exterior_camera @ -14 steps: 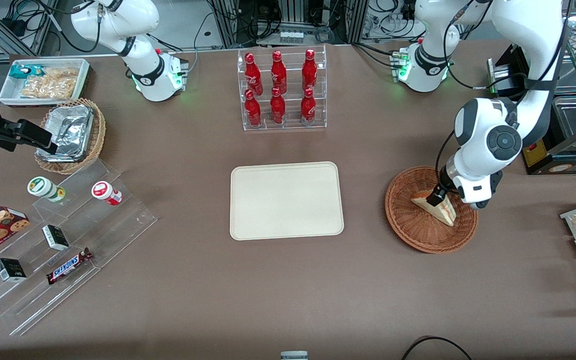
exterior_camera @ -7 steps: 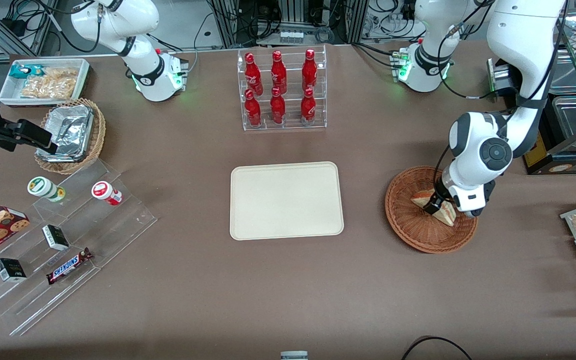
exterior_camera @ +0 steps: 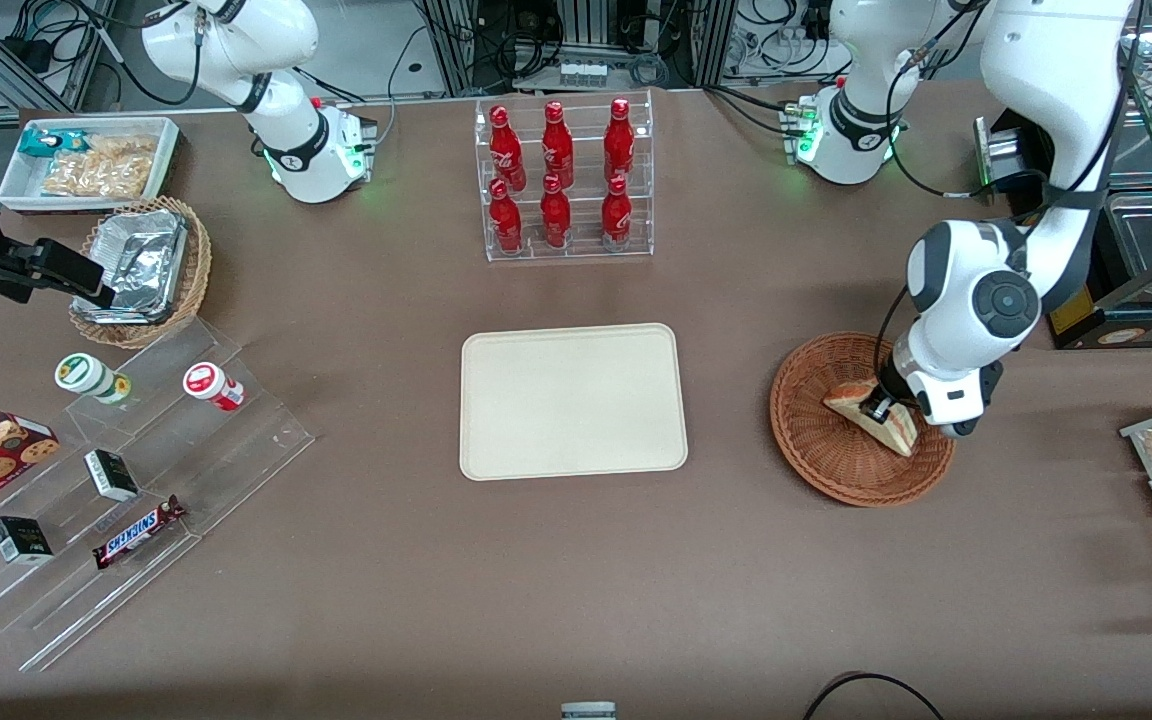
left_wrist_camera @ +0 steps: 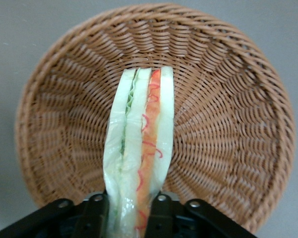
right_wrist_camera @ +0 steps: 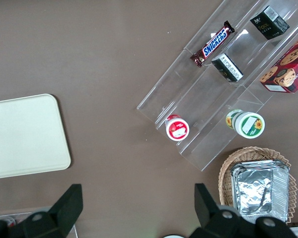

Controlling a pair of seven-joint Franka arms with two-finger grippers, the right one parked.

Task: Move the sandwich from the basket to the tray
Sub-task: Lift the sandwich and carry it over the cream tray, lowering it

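One sandwich [left_wrist_camera: 139,148] on edge in basket [left_wrist_camera: 228,129], filling toward camera, gripper [left_wrist_camera: 129,210] clamping it.

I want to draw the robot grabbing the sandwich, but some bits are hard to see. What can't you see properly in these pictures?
- Front view: the gripper sits on the sandwich, and the arm covers part of it and of the basket.
- Left wrist view: the picture's edge cuts off the sandwich where the fingers clamp it.
- Right wrist view: only part of the tray shows; sandwich and basket are out of sight.
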